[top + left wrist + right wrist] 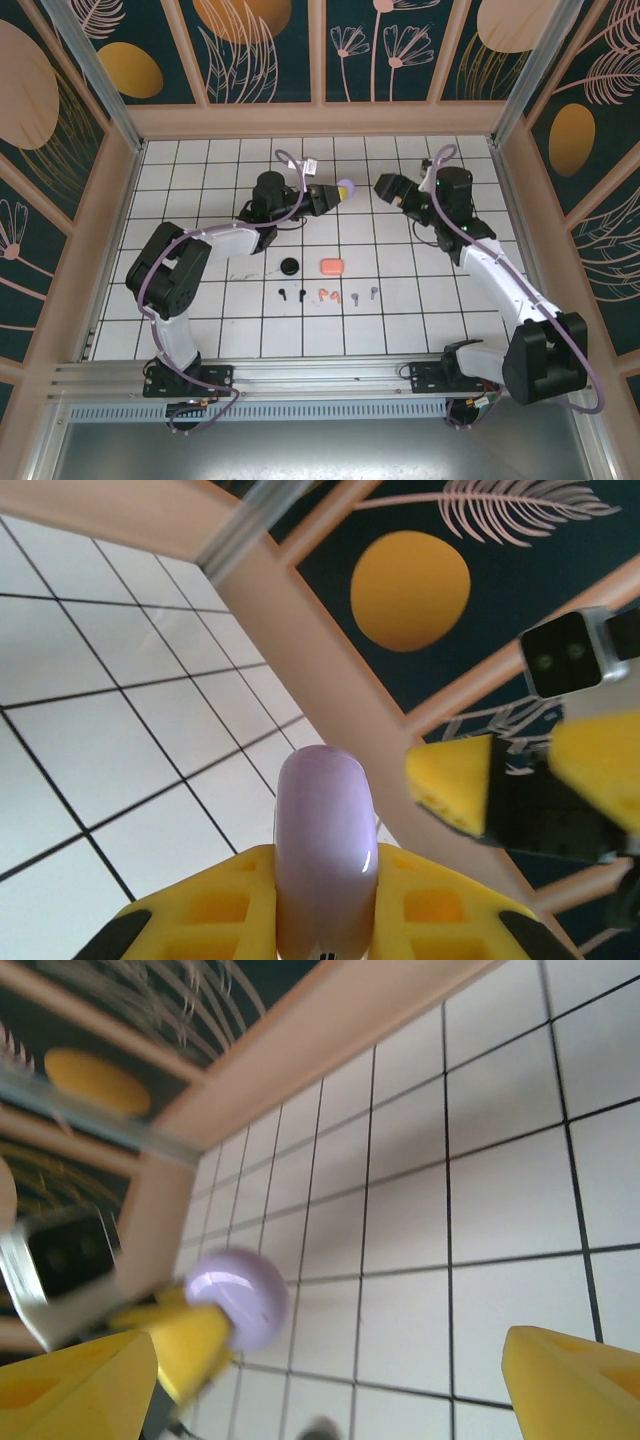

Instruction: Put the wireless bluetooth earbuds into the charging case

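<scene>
Now | my left pincer (335, 193) clamps the glossy, rounded lavender case (322, 830) | my right pincer (384, 186) gapes wide (yellow plastic fingers (570, 1380)) | tiny stemmed earbuds (327, 295) lie in a row on the tiled table (420, 320)

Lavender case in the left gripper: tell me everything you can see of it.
The lavender case is a smooth, glossy, rounded pebble, plastic by the look, with no open lid showing. The left gripper holds it off the white tiled table, yellow jaws shut on its two sides, rounded end sticking out toward the right gripper, whose open jaws stand near without touching it.
</scene>
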You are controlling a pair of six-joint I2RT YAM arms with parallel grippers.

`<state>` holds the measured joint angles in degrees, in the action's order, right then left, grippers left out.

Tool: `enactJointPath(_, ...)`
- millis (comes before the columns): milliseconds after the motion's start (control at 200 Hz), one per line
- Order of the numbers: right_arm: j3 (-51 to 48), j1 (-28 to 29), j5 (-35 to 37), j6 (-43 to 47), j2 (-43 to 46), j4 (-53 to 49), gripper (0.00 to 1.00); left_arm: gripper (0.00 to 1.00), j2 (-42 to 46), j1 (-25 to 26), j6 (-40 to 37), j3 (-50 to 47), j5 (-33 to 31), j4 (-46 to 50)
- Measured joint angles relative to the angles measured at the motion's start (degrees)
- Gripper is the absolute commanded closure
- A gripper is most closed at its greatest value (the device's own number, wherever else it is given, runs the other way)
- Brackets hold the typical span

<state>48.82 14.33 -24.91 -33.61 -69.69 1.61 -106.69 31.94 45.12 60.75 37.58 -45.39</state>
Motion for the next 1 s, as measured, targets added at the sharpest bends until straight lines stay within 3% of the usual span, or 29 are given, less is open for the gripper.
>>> enactJointPath(160,-2.73,0.02,-6.49,7.19,0.46,2.51,0.15,1.00,0.07,0.31,-2.60,1.95,6.95,4.59)
enactJointPath(370,-2.82,0.72,-11.19,10.49,0.07,5.55,0.18,1.00,0.37,0.42,-4.00,2.16,11.23,8.20)
enactJointPath(1001,-2.16,2.49,-10.56,12.28,-6.10,6.36,0.35,1.00,1.77,0.31,-3.96,3.32,12.55,8.90)
